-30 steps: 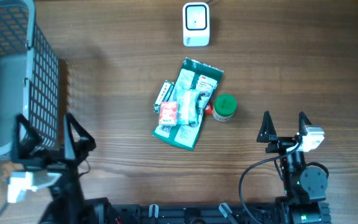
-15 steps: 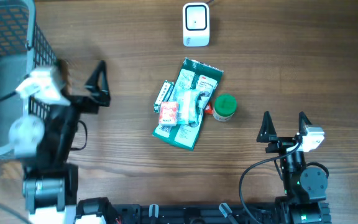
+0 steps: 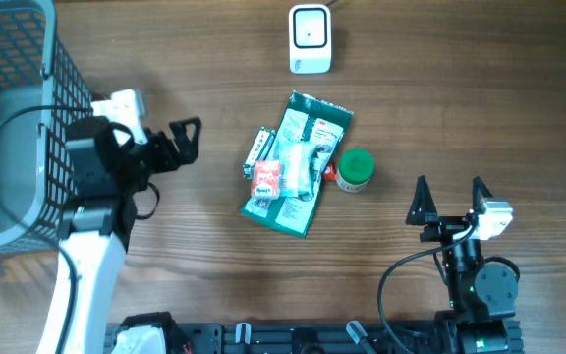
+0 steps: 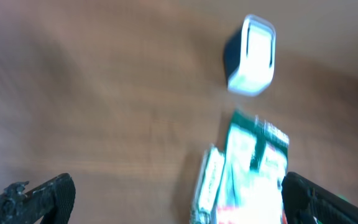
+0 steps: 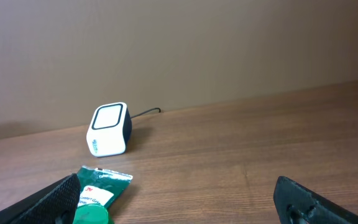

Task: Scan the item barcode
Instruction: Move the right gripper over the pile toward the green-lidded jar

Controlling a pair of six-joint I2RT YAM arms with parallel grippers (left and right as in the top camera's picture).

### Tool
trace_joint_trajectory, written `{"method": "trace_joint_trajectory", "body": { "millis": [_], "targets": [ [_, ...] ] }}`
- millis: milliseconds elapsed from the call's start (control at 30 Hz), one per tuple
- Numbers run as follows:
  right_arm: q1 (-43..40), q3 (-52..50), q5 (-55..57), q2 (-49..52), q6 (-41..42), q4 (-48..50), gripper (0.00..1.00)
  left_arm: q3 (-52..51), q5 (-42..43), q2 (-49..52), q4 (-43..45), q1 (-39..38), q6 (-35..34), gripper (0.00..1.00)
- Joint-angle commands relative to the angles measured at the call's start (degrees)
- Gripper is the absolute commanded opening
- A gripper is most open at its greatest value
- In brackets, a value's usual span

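The packet (image 3: pixel 298 162) lies flat at mid-table, slanted, its upper end toward the scanner (image 3: pixel 311 39), which stands beyond it and apart, window facing up, cable at its back. A red-and-white sachet (image 3: pixel 266 178) sits at the packet's left edge, with a striped strip (image 3: pixel 257 149) just beside it. A green-lidded jar (image 3: pixel 355 169) stands just beside the packet's right edge.

The left gripper (image 3: pixel 187 143) is spread wide and holds nothing. It is over bare table (image 3: pixel 165 59), between the basket (image 3: pixel 77 108) and the packet, fingers pointing toward the packet but apart from it. Only bare wood lies between them. Its wrist view is blurred, yet shows both fingers at the lower corners with the packet and scanner ahead.

The right gripper (image 3: pixel 450 187) is likewise spread wide and empty, near the front edge, right of the jar and well apart from the packet. Its view looks across clear wood to the scanner.
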Motion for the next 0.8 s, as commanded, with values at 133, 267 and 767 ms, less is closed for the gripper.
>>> {"method": "trace_joint_trajectory", "body": {
  "millis": [133, 267, 767],
  "targets": [
    [-0.24, -0.04, 0.15, -0.52, -0.2, 1.73, 1.0, 0.48, 16.57, 2.99, -0.81, 0.92, -2.05, 1.0],
    [-0.24, -0.02, -4.11, -0.52, 1.2, 6.99, 1.0, 0.48, 20.5, 1.25, -1.03, 0.79, -2.05, 1.0],
    [-0.24, 35.98, -8.55, 18.29, 1.01, -15.61, 1.0, 2.47, 21.64, -0.72, -7.89, 0.96, -6.95, 0.04]
  ]
}}
